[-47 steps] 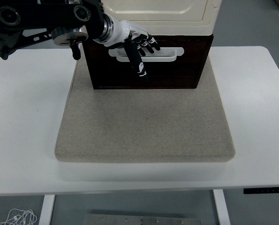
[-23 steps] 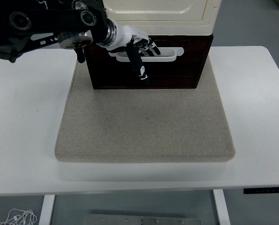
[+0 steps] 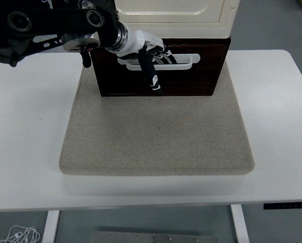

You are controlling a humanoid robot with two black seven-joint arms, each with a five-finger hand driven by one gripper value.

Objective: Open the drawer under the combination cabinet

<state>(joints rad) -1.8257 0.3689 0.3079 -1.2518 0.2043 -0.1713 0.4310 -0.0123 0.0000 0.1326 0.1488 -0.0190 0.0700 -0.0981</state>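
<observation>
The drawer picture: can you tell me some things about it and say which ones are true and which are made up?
1. The left hand has fingers in the white handle of the drawer. True.
2. The drawer is bright blue. False: it is dark brown.
3. The cabinet sits on a grey mat. True.
4. The right arm is pulling too. False: only the left arm shows.

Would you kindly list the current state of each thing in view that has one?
drawer: shut or barely out, under the cabinet.
drawer handle: gripped near its middle.
left hand: fingers curled into the handle.
cabinet door: closed.
</observation>
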